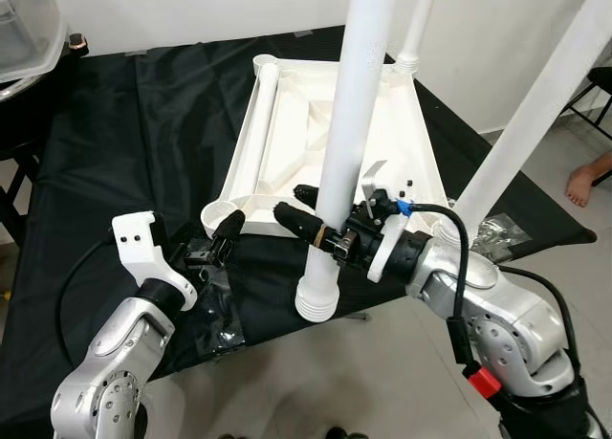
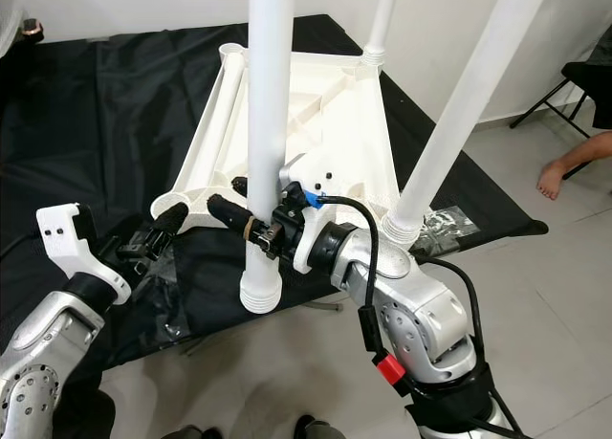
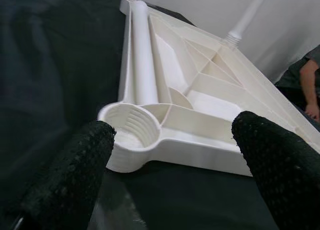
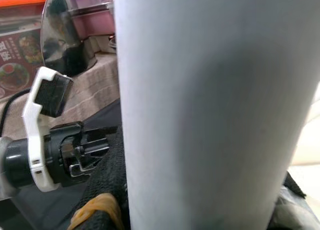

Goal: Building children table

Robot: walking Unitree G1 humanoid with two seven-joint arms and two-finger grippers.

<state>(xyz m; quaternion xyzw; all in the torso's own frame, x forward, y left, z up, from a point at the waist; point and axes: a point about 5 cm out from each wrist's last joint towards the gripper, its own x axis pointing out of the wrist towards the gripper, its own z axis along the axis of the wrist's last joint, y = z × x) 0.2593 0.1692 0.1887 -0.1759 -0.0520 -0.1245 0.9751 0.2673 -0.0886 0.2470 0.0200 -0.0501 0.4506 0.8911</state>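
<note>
2 white legs are already standing up from the far corners of the upturned white table (image 1: pixel 402 142), which is lying underside up on a black cloth (image 1: pixel 143 123); a 3rd loose leg (image 1: pixel 266 123) is lying along its left edge, seemingly waiting its turn; the right tool (image 1: pixel 308 212) is closing its 2 black fingers around a 4th leg (image 1: pixel 349 123), gripping it low on the shaft, just above the ribbed threaded end (image 1: pixel 316 300); that end is hanging in the air off the near edge of the table, so the leg is being carried upright and is not yet seated anywhere; the low grip probably gives better control of the threaded end when it is steered into a hole; the right wrist view is showing the white shaft pressed close between the fingers, with the other arm's wrist beyond it.

the left tool (image 1: pixel 222 240) is hovering just beside the near left corner, with its fingers (image 3: pixel 70 180) spread wide apart and holding nothing; the left wrist view is looking straight at the empty threaded socket (image 3: pixel 131 131) at that corner, framed between the 2 pads; i judge this to be the hole the carried leg is meant for, and the left tool is likely waiting there to steady the corner; the leg's end is sitting to the right of the socket and needs to be moved across and lowered in before turning.

a person's bare foot (image 1: pixel 585 183) is resting on the floor at the far right, well apart from the work.
</note>
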